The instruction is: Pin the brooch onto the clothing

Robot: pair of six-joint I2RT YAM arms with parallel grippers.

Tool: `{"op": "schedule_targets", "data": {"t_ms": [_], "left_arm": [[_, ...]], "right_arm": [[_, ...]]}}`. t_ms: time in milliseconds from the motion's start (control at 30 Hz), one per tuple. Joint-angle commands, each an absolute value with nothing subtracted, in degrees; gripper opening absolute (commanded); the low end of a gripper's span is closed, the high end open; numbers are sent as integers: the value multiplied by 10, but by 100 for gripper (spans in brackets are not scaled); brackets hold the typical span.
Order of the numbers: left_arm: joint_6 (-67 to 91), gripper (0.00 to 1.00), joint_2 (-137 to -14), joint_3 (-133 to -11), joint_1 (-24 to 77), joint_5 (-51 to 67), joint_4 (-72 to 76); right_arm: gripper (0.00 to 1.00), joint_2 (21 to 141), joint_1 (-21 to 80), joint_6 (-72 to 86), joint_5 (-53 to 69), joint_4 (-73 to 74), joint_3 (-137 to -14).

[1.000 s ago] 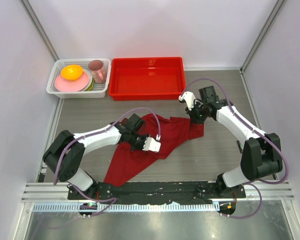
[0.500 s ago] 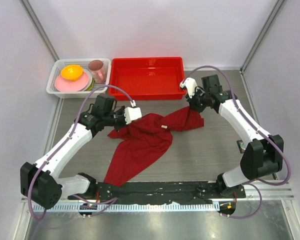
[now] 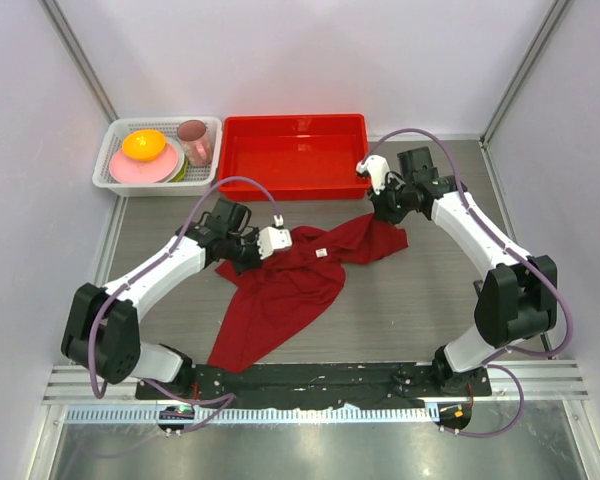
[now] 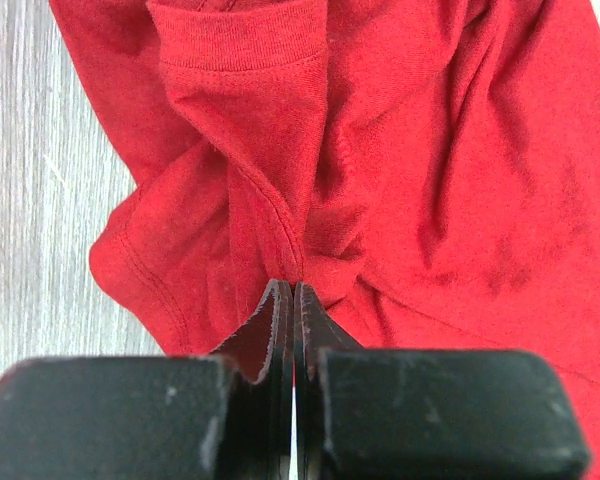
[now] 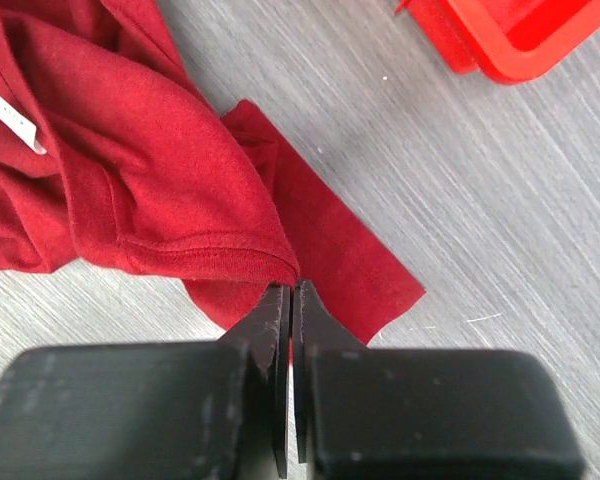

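Clothing (image 3: 280, 295), a dark red T-shirt, lies crumpled on the grey counter (image 3: 420, 290), with one end trailing toward the arm bases. Midway up, the left tool (image 4: 293, 292) is pressed together on a raised fold of cloth at the shirt's left edge. A small white label (image 3: 323, 252) shows near the shirt's middle. Farther back, the right tool (image 5: 290, 292) pinches the stitched hem at the shirt's right end. Along the far wall, a bright red tray (image 3: 292, 192) stands beside a white basket (image 3: 108, 172), which holds a pink plate (image 3: 130, 170), an orange item (image 3: 143, 145) and a pink cup (image 3: 194, 140).
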State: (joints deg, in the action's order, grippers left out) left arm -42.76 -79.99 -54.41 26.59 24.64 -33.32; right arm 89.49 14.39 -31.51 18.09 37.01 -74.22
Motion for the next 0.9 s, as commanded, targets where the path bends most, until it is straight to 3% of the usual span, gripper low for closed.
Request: {"op": "schedule_targets", "data": {"t_ms": [0,133,267,600,733,867], "left_arm": [[-458,5,-806,-553,265,262,-338],[-458,35,-814,-553,265,251,-331],[-469,43,-833,-559,265,237,-323],[-504,27,-842,-582,249,233,-347],[-518,8,-844,-600,236,236,-369],[-501,0,-837,-631,211,235,-369]], "right_arm": [[1,866,142,-307,185,369,-730],[1,856,142,-300,182,369,-720],[1,848,142,-299,180,369,-715],[1,839,142,-304,174,371,-708],[1,840,142,-304,175,371,-707],[1,843,142,-313,167,368,-720]]}}
